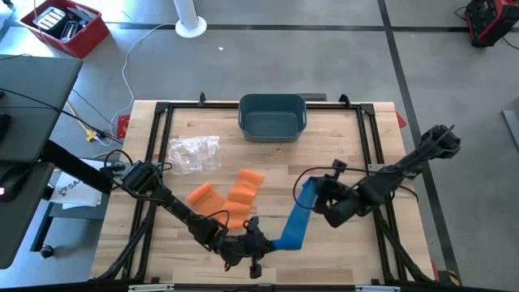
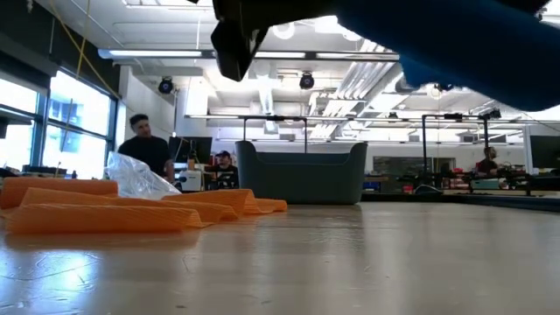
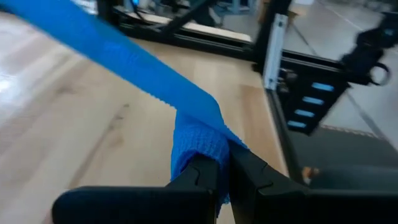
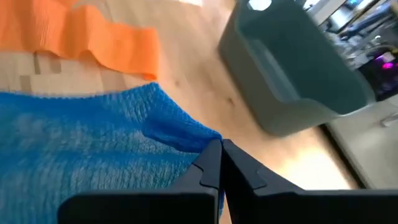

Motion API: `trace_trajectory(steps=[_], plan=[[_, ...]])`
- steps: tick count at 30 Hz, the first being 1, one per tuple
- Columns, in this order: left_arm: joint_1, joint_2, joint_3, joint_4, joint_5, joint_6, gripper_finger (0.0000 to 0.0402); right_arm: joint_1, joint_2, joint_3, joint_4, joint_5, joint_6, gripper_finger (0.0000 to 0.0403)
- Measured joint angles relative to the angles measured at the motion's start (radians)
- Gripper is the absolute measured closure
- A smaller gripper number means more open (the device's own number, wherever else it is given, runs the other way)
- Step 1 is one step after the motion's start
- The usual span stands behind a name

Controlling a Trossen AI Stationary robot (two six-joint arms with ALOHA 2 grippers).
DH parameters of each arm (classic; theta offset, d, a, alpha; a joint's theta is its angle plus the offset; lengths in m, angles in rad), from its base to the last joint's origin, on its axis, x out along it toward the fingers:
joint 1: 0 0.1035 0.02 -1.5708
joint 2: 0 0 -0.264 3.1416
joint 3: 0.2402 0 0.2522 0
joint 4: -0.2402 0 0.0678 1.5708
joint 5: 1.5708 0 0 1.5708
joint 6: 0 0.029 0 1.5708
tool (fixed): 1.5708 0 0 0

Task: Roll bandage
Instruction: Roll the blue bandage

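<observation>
table: light wood top (image 1: 340, 138) inside a black frame, fills the middle of the high view
bin: grey-blue tub (image 1: 272, 116) at upper centre of the table, against the far edge; in the low view it sits mid-frame behind everything else (image 2: 300, 172)
plastic bag: clear crumpled bag (image 1: 193, 153) left of centre, just up-left of the orange strips
orange bandages: two orange strips (image 1: 231, 197) lying flat, centre-left in the high view; across the left of the low view (image 2: 122, 208); no gripper touches them
room clutter: red crate (image 1: 65, 27) upper left corner of the high view, off the table; white post base (image 1: 191, 22) at top centre; people seated behind the table in the low view, left of the bin
blue bandage: blue strip (image 1: 296, 215) stretched taut lower centre of the high view, running from lower left up to upper right, held off the wood between both grippers
left gripper: lower centre of the high view (image 1: 261, 242), clenched on the lower-left end of the blue bandage; left wrist view shows fingers pinched on a wad of blue fabric (image 3: 198, 149)
right gripper: right of centre in the high view (image 1: 316, 195), clenched on the upper-right end of the blue bandage; right wrist view shows fingertips closed on the fabric's edge (image 4: 219, 157)
in the way: orange bandages lie just left of the blue strip, near the left gripper; bin well apart from both
</observation>
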Motion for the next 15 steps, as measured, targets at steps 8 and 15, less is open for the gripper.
trace_trajectory(steps=[8,15], plan=[[0.000,0.000,0.000,0.018,0.047,0.003,0.0390,-0.087,0.000,-0.244,0.552,-0.165,-0.162,0.0403],[0.001,0.000,0.000,0.073,0.051,0.050,0.0390,-0.121,0.000,-0.392,0.820,-0.257,-0.173,0.0403]])
